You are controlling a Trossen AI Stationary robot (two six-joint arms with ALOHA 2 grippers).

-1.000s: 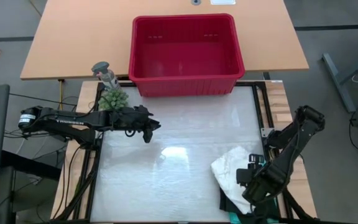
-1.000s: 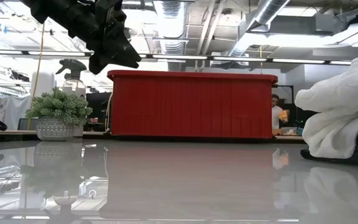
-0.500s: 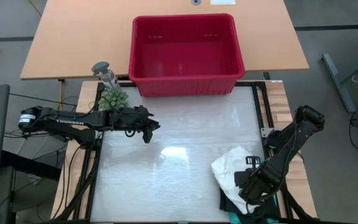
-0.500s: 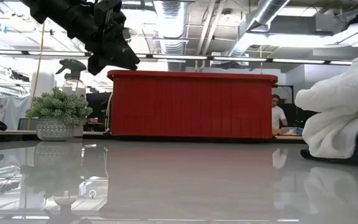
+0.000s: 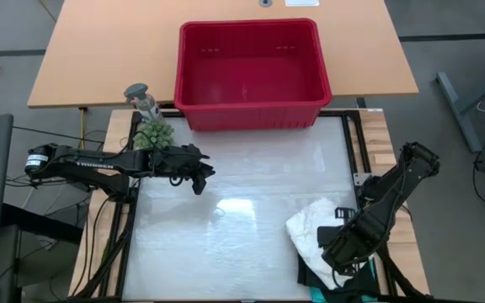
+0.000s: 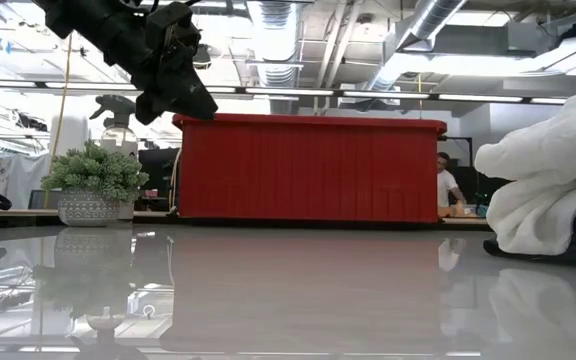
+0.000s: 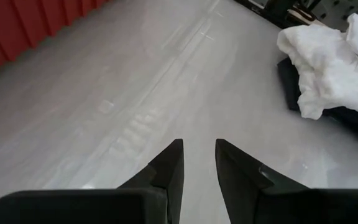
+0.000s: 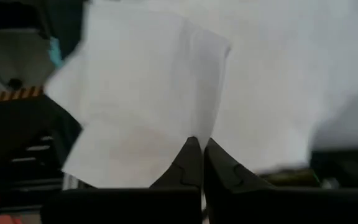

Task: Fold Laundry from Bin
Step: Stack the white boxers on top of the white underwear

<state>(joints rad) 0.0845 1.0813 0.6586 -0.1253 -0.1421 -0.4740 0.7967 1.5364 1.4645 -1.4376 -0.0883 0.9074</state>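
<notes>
The red bin (image 5: 251,114) stands at the table's far edge, and I see nothing inside it. At the near right corner a crumpled white cloth (image 5: 310,225) lies heaped on a black garment (image 7: 289,79), with a strip of teal (image 5: 320,294) showing at the table's near edge. My right gripper (image 8: 199,148) points down over this heap and is shut on the white cloth. My left gripper (image 7: 197,149) hovers over the table's left half, tilted down, its fingers a narrow gap apart with nothing between them. My right gripper pinches the white cloth between its two fingertips at a crease (image 8: 211,127) that runs away from them. It comes from above, pointing down. One layer or several, I cannot tell. The rest of the cloth stays heaped on the dark garment.
A small potted plant (image 5: 152,133) and a spray bottle (image 5: 144,99) stand at the far left corner beside the bin. The smooth white table top (image 5: 242,202) lies bare between the arms. A person (image 6: 448,185) shows in the room behind the bin.
My right arm has shifted slightly over the laundry heap at the near right corner. The white cloth heap keeps its place and shape in the high and low views.
</notes>
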